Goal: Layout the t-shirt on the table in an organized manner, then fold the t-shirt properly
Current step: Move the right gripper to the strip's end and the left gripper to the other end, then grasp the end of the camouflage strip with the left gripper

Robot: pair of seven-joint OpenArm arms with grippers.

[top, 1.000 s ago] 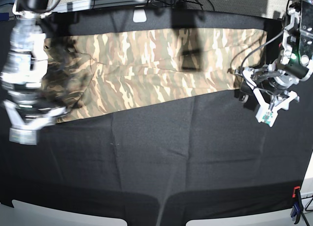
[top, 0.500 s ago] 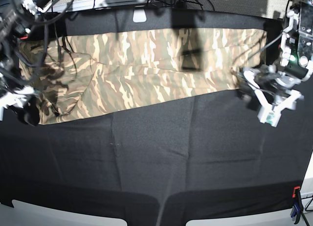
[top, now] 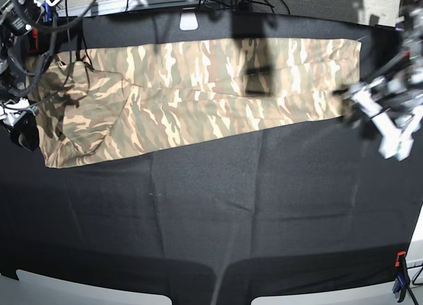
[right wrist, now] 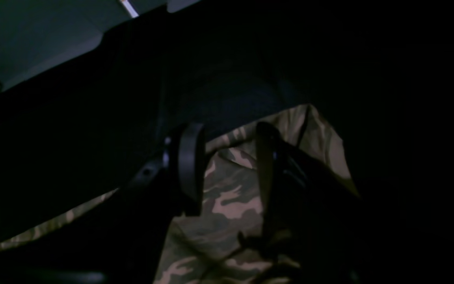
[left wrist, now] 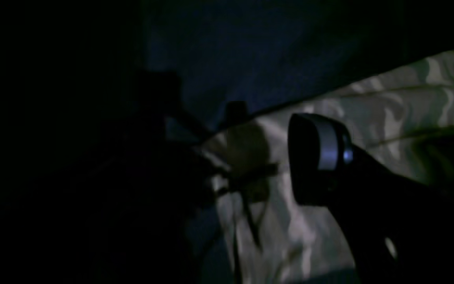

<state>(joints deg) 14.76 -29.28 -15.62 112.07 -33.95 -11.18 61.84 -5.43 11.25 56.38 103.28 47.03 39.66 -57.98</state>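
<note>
1. T-shirt [top: 198, 94] cloth, camouflage-printed, lies as a long folded band across the far half of the table [top: 218, 219]; nearer the camera there is only bare black cover.
2. My judgement: it is light, soft and limp, so it will sag and crease when lifted; take it at corners or hems, pinching both layers.
3. At the band's end, the left gripper [top: 383, 117] hangs just off the cloth, jaws spread wide and empty.
4. At the other end, the right gripper [right wrist: 227, 165] hovers well above the cloth's edge, fingers part-closed; it does not pinch the fabric.
5. No brand, label or writing is legible.
</note>
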